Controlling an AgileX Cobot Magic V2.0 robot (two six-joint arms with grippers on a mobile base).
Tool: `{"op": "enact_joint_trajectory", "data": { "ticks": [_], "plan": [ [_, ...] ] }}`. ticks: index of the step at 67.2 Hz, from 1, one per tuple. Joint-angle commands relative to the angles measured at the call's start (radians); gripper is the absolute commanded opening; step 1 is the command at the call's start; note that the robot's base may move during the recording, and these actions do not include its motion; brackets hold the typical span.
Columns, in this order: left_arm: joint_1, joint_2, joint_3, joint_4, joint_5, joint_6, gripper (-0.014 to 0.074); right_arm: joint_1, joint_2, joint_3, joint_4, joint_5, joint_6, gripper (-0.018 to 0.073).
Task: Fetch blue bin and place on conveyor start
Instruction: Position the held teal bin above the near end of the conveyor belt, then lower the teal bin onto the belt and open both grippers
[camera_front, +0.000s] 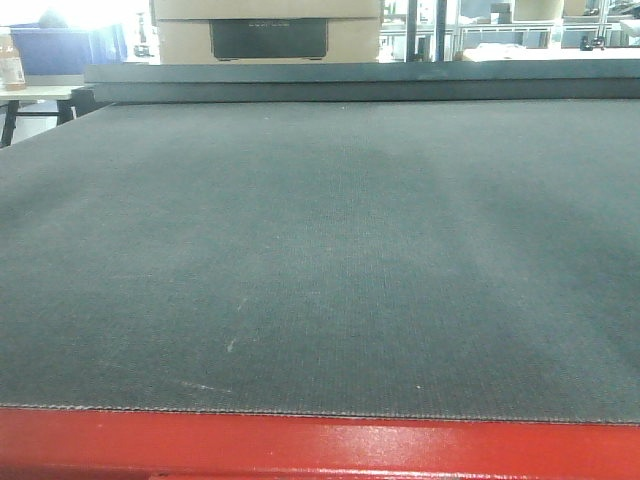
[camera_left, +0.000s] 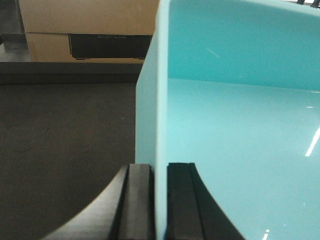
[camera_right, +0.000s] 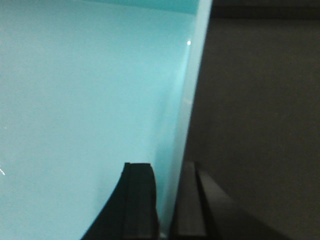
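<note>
The blue bin (camera_left: 240, 150) fills the right of the left wrist view, smooth turquoise inside. My left gripper (camera_left: 160, 200) is shut on its left wall, one finger inside and one outside. In the right wrist view the bin (camera_right: 75, 100) fills the left, and my right gripper (camera_right: 165, 200) is shut on its right wall in the same way. Dark belt shows beside the bin in both wrist views. The conveyor start (camera_front: 320, 260) is a wide grey textured belt with a red front edge (camera_front: 320, 445). The front view shows neither the bin nor the grippers.
A raised dark ledge (camera_front: 360, 80) runs across the far end of the belt. Behind it stand cardboard boxes (camera_front: 268, 30), which the left wrist view also shows as cardboard boxes (camera_left: 85, 30). At the far left is a table with a bottle (camera_front: 12, 60).
</note>
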Motion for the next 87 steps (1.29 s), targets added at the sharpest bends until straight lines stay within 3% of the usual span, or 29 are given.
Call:
{"op": "enact_joint_trajectory", "data": {
  "ticks": [1,33,53,61,87],
  "plan": [
    [0.006,-0.009,-0.013,-0.003,-0.043,-0.01,-0.0111,-0.007,-0.012,-0.009,-0.009,-0.053,-0.018,-0.0153],
    [0.006,-0.009,-0.013,-0.006,-0.034,-0.01,-0.0111,-0.007,-0.012,-0.009,-0.009,-0.068,-0.018,-0.0153],
    [0.006,-0.009,-0.011,-0.014,0.251,-0.01,-0.0111,-0.007,-0.015,-0.011,-0.005,0.151,-0.018,-0.0153],
    [0.003,-0.009,0.016,-0.019,0.303,-0.01,-0.0111,-0.007,-0.005,0.009,-0.005,0.185,-0.018,-0.0153],
    [0.003,0.056,0.275,-0.05,0.169,-0.01,-0.0111,-0.007,0.103,0.156,-0.055,0.071,-0.018,-0.0153]
  ]
}}
